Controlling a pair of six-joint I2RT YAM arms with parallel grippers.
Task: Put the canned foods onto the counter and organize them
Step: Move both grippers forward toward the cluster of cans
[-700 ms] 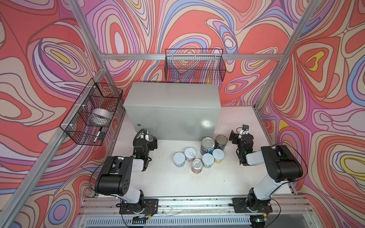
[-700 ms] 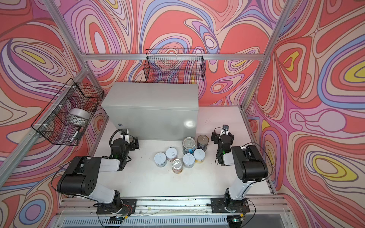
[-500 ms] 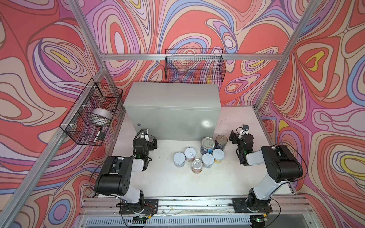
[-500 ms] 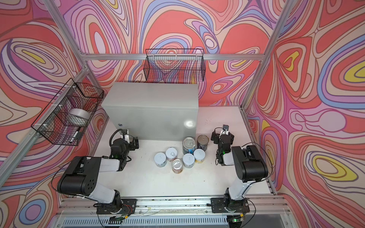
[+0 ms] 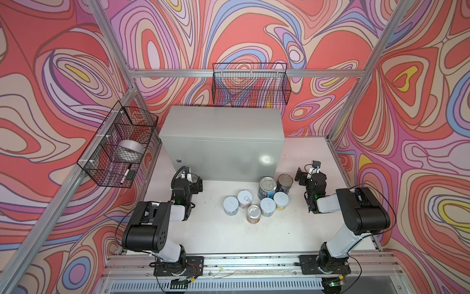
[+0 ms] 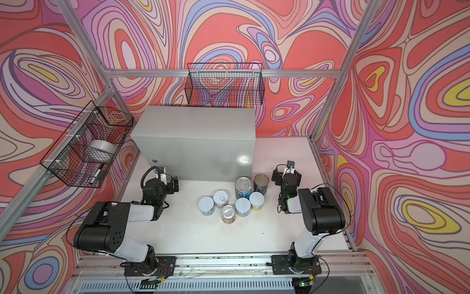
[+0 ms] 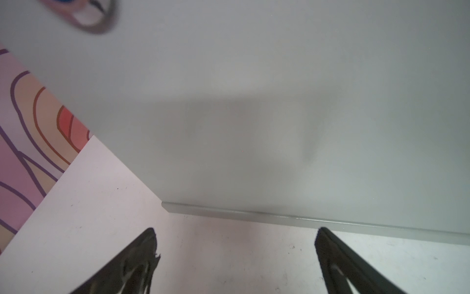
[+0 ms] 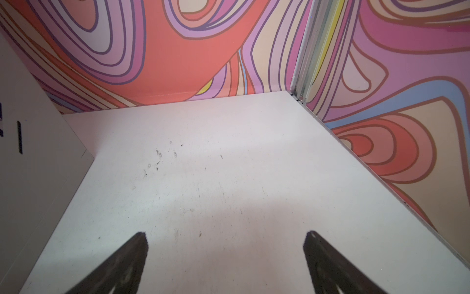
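Several canned foods stand upright in a cluster on the white table in both top views. Two taller dark-blue ones (image 5: 267, 187) (image 6: 261, 183) stand at the back of it; the shorter ones (image 5: 231, 206) (image 6: 242, 206) stand in front. The counter (image 5: 221, 122) (image 6: 195, 122) is a grey metal box behind them, with nothing on top. My left gripper (image 5: 193, 181) (image 7: 236, 230) is open and holds nothing, low over the table, facing the counter's front (image 7: 254, 101). My right gripper (image 5: 310, 175) (image 8: 225, 233) is open and holds nothing, right of the cans, with the counter's side (image 8: 30, 152) beside it.
A black wire basket (image 5: 101, 163) on the left wall holds a grey tape roll (image 5: 131, 152) and a marker (image 5: 126, 175). Another wire basket (image 5: 250, 84) hangs on the back wall above the counter. Aluminium frame posts (image 5: 343, 114) stand at the table's corners.
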